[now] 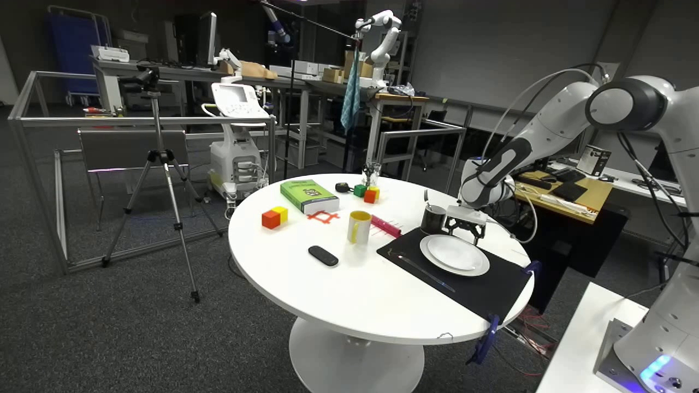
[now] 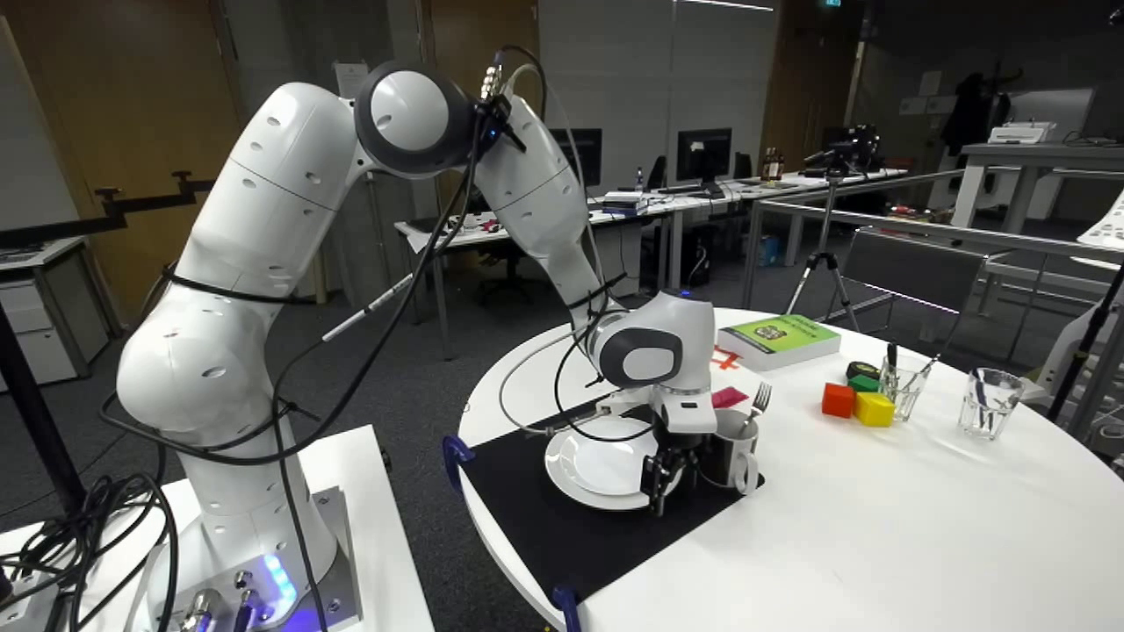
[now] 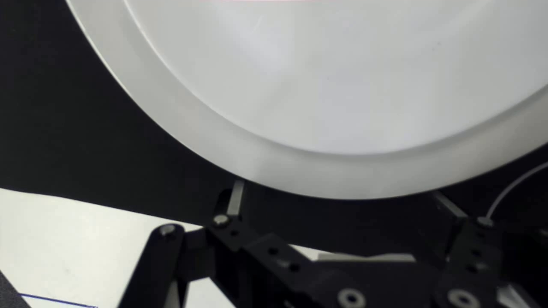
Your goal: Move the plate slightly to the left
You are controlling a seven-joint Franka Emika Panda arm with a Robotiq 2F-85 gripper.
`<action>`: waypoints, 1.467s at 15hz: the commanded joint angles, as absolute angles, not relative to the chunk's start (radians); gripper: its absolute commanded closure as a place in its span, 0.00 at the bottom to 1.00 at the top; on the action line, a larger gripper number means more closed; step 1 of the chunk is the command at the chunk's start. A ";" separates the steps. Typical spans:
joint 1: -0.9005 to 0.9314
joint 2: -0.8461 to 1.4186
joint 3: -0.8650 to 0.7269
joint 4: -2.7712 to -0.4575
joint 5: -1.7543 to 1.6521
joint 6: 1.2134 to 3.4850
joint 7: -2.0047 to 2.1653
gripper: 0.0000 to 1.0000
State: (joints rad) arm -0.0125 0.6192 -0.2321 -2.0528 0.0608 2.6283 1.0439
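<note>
The round white plate [image 1: 454, 256] lies flat on the black placemat [image 1: 491, 292] in both exterior views [image 2: 601, 465]. In the wrist view the plate [image 3: 321, 85] fills the upper part, its rim curving just beyond the fingers. My gripper [image 1: 464, 234] is low at the plate's edge, pointing down beside the mug. In the wrist view the gripper [image 3: 338, 189] is open, its fingers wide apart with nothing gripped. The fingertips meet the rim's outline. I cannot tell whether they touch the plate or reach under it.
A dark mug [image 1: 432, 219] with a fork stands close beside the gripper [image 2: 667, 483]. A thin knife-like strip [image 1: 426, 273] lies on the mat. Blue clamps [image 1: 486, 338] sit at the table edge. A yellow-handled cup [image 1: 359, 228], black remote [image 1: 323, 255] and green book [image 1: 309, 196] stand farther off.
</note>
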 commanded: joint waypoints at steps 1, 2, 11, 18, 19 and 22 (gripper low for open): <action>0.005 0.568 -0.267 -2.076 0.037 2.585 1.021 0.00; 0.014 0.559 -0.280 -2.085 0.023 2.583 1.029 0.00; 0.060 0.396 -0.338 -2.171 -0.114 2.533 1.033 0.00; 0.045 0.273 -0.306 -2.192 -0.196 2.525 1.035 0.00; 0.045 0.262 -0.297 -2.192 -0.205 2.527 1.029 0.00; 0.049 0.236 -0.271 -2.194 -0.249 2.557 1.022 0.00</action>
